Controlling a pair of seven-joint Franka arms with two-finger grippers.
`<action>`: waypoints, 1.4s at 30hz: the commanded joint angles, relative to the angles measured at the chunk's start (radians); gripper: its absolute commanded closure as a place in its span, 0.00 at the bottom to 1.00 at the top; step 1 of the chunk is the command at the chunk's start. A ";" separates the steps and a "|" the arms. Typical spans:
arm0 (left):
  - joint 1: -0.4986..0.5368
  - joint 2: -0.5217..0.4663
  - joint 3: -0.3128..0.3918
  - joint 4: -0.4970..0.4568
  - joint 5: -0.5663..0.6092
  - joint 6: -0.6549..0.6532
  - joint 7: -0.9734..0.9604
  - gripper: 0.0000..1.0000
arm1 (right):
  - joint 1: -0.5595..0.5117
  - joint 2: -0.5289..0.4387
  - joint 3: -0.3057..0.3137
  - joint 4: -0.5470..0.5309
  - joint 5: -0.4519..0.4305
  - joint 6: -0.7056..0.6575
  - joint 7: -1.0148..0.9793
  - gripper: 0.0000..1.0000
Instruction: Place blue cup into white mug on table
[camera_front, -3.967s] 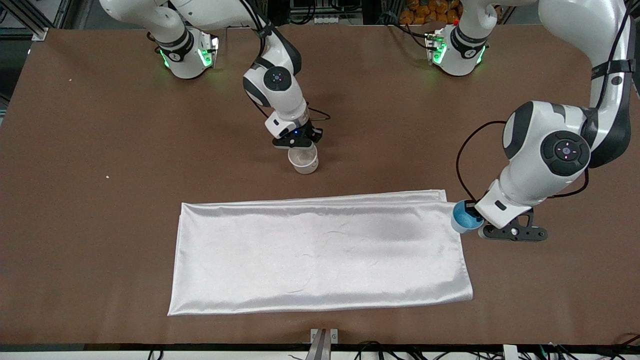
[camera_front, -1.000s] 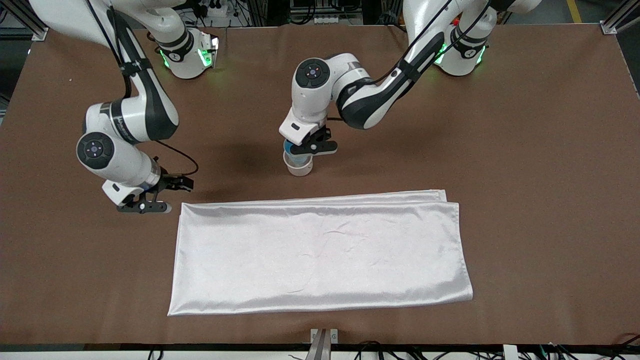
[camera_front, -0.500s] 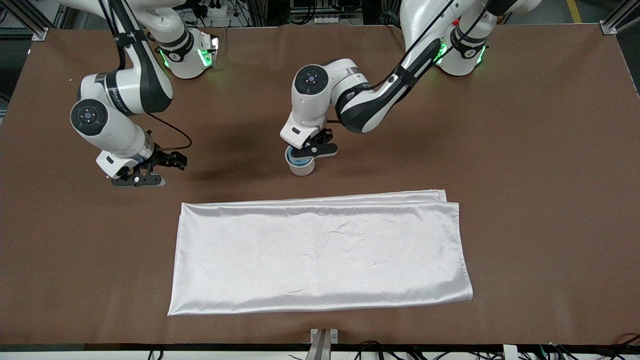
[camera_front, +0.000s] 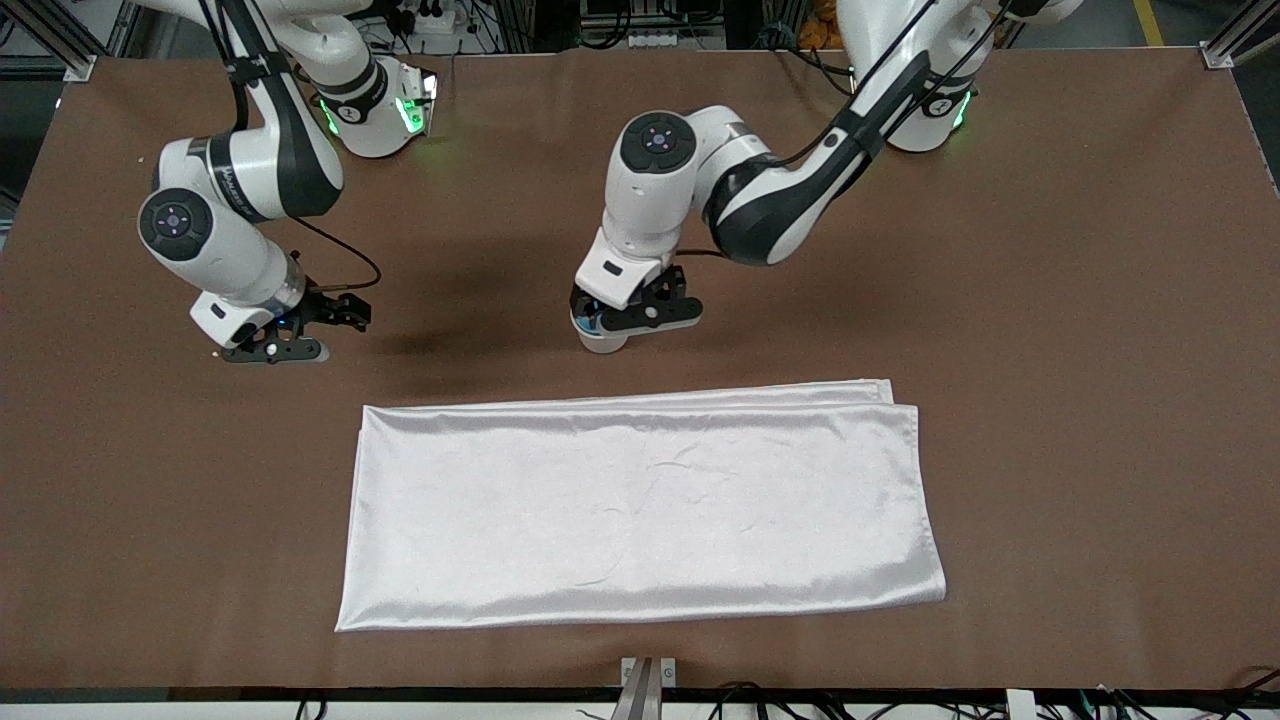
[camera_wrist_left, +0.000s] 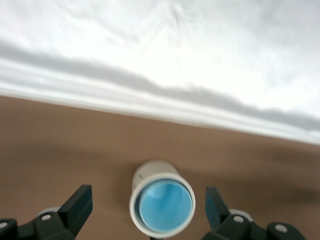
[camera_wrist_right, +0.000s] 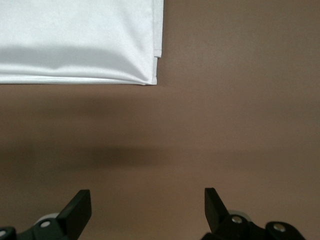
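Observation:
The blue cup (camera_wrist_left: 166, 205) sits inside the white mug (camera_wrist_left: 156, 176), which stands upright on the brown table (camera_front: 1080, 330). In the front view only the mug's lower side (camera_front: 601, 343) shows under the left hand, and a little of the blue cup shows between the fingers. My left gripper (camera_wrist_left: 147, 201) is open just above the mug, its fingers (camera_wrist_left: 77, 205) apart on either side and clear of it; in the front view the gripper (camera_front: 622, 318) hangs over the mug. My right gripper (camera_front: 335, 318) is open and empty over bare table toward the right arm's end; it also shows in the right wrist view (camera_wrist_right: 146, 202).
A shiny white cloth (camera_front: 640, 510) lies flat on the table, nearer the front camera than the mug. Its folded edge shows in the left wrist view (camera_wrist_left: 165, 75), and one corner in the right wrist view (camera_wrist_right: 75, 45).
My left gripper has opened and let go of the blue cup, which now rests in the mug, and the hand has moved far across the table. My right arm has also moved far.

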 joint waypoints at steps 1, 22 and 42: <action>0.089 -0.122 -0.002 -0.022 0.024 -0.076 0.100 0.00 | -0.046 -0.045 0.009 -0.040 -0.014 0.011 -0.055 0.00; 0.449 -0.324 -0.012 -0.022 -0.076 -0.328 0.517 0.00 | -0.037 -0.126 0.017 0.101 -0.011 -0.219 -0.041 0.00; 0.661 -0.393 -0.005 -0.022 -0.099 -0.433 0.804 0.00 | -0.005 -0.127 0.015 0.458 -0.010 -0.569 -0.055 0.00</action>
